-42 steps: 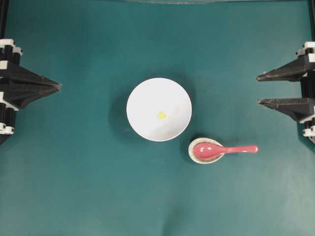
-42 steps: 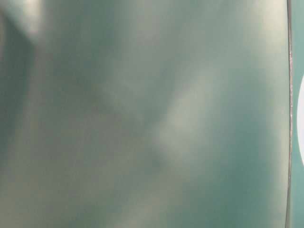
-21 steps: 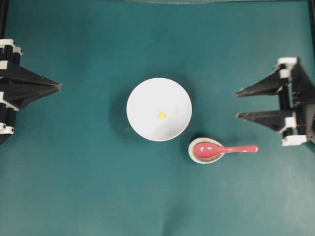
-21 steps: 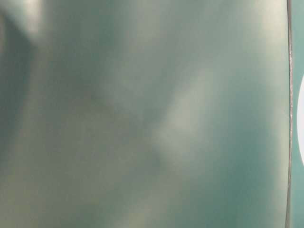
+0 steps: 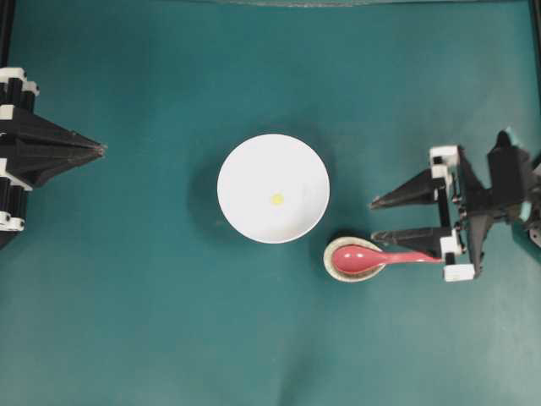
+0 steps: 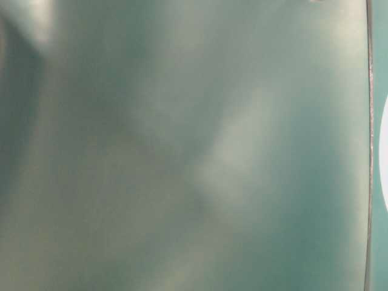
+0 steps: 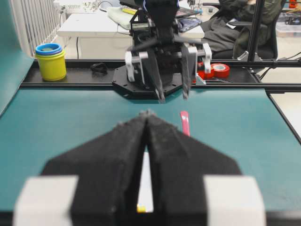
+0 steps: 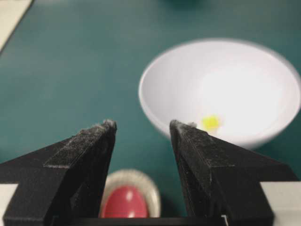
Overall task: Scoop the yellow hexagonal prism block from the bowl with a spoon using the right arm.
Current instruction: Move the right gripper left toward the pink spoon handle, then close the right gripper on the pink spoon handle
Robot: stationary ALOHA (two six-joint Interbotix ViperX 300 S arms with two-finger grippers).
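The white bowl (image 5: 245,169) sits mid-table with the tiny yellow hexagonal prism block (image 5: 276,199) lying at its bottom. To its lower right lies the pink-red spoon (image 5: 397,257), scoop in a speckled rest and handle pointing right. My right gripper (image 5: 373,219) stands open over the handle's end, pointing left, its lower finger running along the handle without touching it. The right wrist view looks between the open jaws (image 8: 142,125) at the spoon's scoop (image 8: 124,202), the bowl (image 8: 178,84) and the block (image 8: 210,122). My left gripper (image 5: 101,150) is shut at the far left.
The speckled oval rest (image 5: 331,250) lies close to the bowl's lower right rim. Beyond the table's far end, the left wrist view shows a yellow cup with a blue lid (image 7: 49,59) and red tape rolls (image 7: 218,69). The table-level view is a teal blur.
My right arm has moved left from the table's right edge toward the spoon, its jaws staying open. The left gripper, bowl, block and spoon have not moved.
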